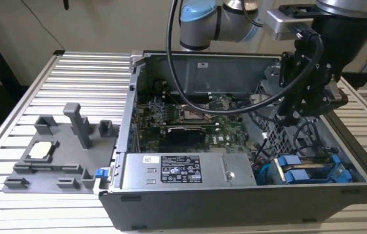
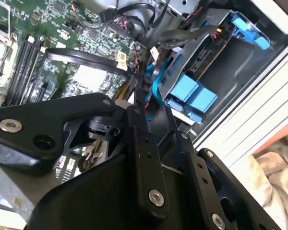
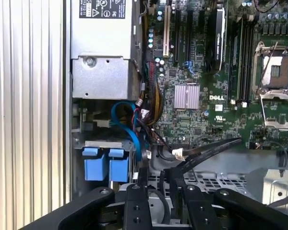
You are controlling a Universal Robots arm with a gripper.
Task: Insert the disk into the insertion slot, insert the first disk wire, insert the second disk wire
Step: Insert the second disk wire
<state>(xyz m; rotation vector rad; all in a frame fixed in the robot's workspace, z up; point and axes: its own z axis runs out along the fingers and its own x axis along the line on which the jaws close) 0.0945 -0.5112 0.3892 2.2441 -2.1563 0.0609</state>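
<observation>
Hand [image 3: 159, 184] hangs among the cables [image 3: 134, 129], gripping nothing; just beside it the disk [image 3: 103, 163] sits in the insertion slot [image 3: 78, 125], likely rigid, weighty, shock-sensitive, best held by its blue carrier

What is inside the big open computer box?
A green circuit board, a silver power-supply box, blue plastic tabs and bundled wires. In the exterior view the gripper hides what lies behind it.

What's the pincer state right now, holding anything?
Pincer: part open, holding nothing. It hangs inside the case, over the cage.
</observation>
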